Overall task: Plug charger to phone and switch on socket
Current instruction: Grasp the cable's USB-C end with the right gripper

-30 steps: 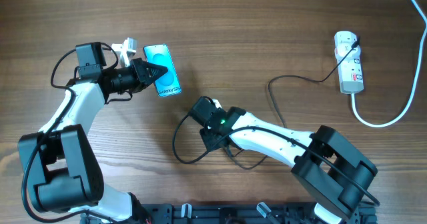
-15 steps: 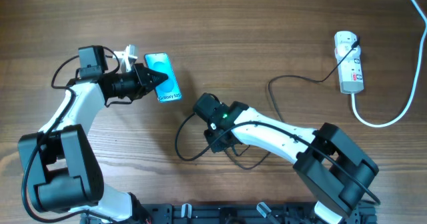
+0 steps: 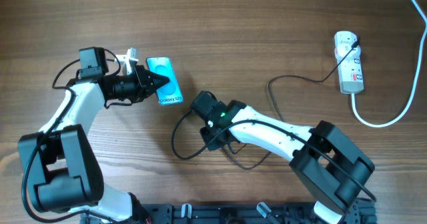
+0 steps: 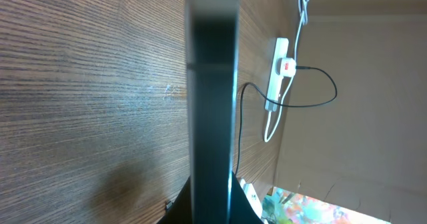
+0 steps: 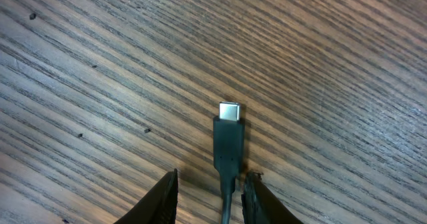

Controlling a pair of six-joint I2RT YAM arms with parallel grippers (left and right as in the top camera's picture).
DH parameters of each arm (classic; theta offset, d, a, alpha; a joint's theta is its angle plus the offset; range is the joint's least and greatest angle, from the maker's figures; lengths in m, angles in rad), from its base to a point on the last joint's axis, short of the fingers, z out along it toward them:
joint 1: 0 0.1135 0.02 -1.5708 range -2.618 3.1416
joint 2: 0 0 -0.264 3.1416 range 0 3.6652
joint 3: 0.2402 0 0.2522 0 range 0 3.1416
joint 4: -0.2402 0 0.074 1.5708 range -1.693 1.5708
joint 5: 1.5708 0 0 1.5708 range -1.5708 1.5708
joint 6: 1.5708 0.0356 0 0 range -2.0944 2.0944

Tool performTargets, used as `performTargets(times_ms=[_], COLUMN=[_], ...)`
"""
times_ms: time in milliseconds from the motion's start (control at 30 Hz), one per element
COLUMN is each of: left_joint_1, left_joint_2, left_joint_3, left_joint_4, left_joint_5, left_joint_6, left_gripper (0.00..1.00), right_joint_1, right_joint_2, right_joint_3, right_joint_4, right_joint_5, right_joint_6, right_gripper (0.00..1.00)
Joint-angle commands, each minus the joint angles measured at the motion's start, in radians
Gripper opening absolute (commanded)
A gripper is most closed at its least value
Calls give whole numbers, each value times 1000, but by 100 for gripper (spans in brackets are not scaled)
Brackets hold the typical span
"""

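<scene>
Overhead: phone (image 3: 171,92), tight in left gripper (image 3: 159,83), nearer charger (image 5: 228,134); right gripper (image 5: 211,179) looser around it

A brown wood-grain table (image 3: 220,24) is stretching across the whole view, and in the left wrist view a plain beige wall (image 4: 380,131) is standing beyond its far edge.

The left arm (image 3: 75,107) bends up from the near left, and the left gripper (image 3: 157,84) is clamped on the phone (image 3: 171,84). The right arm (image 3: 273,134) stretches low to the left. The right gripper (image 5: 212,184) has its fingers slightly parted astride the charger (image 5: 228,137).
</scene>
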Motion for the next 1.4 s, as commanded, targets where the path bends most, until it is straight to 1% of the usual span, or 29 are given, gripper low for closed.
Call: performTargets(times_ms=[0, 133, 200, 267, 333, 367, 500, 567, 633, 667, 733, 800, 867, 967, 1033, 1067, 1167, 1367], left_joint_1=[-3, -5, -7, -7, -7, -7, -7, -7, -7, -6, -7, -7, -7, -7, -7, -7, -7, -7], left_joint_2=[-21, -21, -21, -21, -21, -21, -21, -21, -21, -21, -21, -21, -21, -21, -21, -21, -21, -21], left_joint_3=[0, 0, 0, 0, 0, 0, 0, 0, 0, 0, 0, 0, 0, 0, 0, 0, 0, 0], left_joint_4=[6, 2, -9, -16, -14, -14, -9, -13, -17, -17, -17, -19, -19, -19, -19, -19, -14, -15], left_joint_5=[43, 42, 44, 47, 44, 41, 39, 40, 103, 146, 168, 168, 171, 190, 190, 189, 188, 165], left_joint_6=[6, 6, 5, 6, 13, 37, 44, 44, 89, 112, 112, 111, 111, 113, 115, 115, 115, 115], left_gripper=[4, 4, 4, 4, 4, 5, 4, 4, 4, 4, 4, 4, 4, 4, 4, 4, 4, 4], right_joint_1=[-4, -7, -12, -12, -12, -12, -13, -31, -57, -68, -70, -70, -62, -19, -7, -7, -7, -7], right_joint_2=[46, 46, 46, 46, 46, 46, 43, 14, -58, -121, -208, -265, -275, -263, -263, -263, -263, -263], right_joint_3=[0, 0, 0, 0, 0, 0, 1, 2, 2, 2, 2, 1, -27, -174, -261, -291, -321, -320], right_joint_4=[-5, -16, -17, -16, -16, -15, -12, -7, 28, 57, 87, 89, 148, 485, 662, 719, 766, 830], right_joint_5=[-3, 0, -1, -4, -3, -4, -16, -97, -223, -292, -357, -375, -375, -468, -456, -456, -426, -410], right_joint_6=[-2, -2, 3, 2, 2, 3, 54, 45, -6, -22, -35, -34, -33, 79, 183, 221, 283, 280], right_gripper=[33, 27, 16, 14, 8, 6, 5, 4, 4, 4, 4, 4, 4, 4, 4, 4, 4, 4])
